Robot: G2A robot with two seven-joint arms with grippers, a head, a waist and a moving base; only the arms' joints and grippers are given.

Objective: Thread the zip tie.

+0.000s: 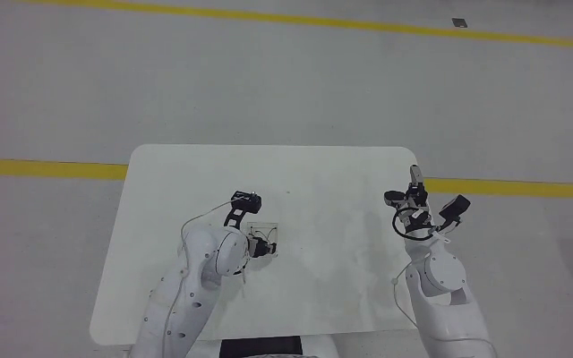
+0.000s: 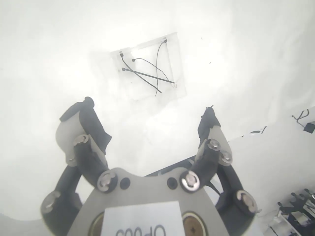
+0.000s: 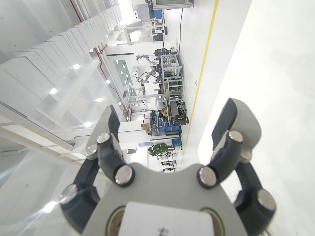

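Observation:
Several black zip ties (image 2: pixel 147 76) lie crossed in a shallow clear tray (image 2: pixel 178 57) on the white table (image 1: pixel 331 192). My left gripper (image 2: pixel 147 116) is open with nothing between its fingers, and it hangs above the table a little short of the tray. From the top, the left gripper (image 1: pixel 255 224) sits over the tray (image 1: pixel 265 229) near the table's middle. My right gripper (image 3: pixel 169 119) is open and holds nothing. It is raised at the table's right edge (image 1: pixel 424 202) and points out toward the room, away from the tray.
The white table's surface (image 2: pixel 246 37) around the tray is bare. The table's right edge (image 3: pixel 236 57) runs beside the right gripper, with grey floor and a yellow line (image 1: pixel 501 186) beyond. Small dark cables (image 2: pixel 301 116) lie off the table past its near edge.

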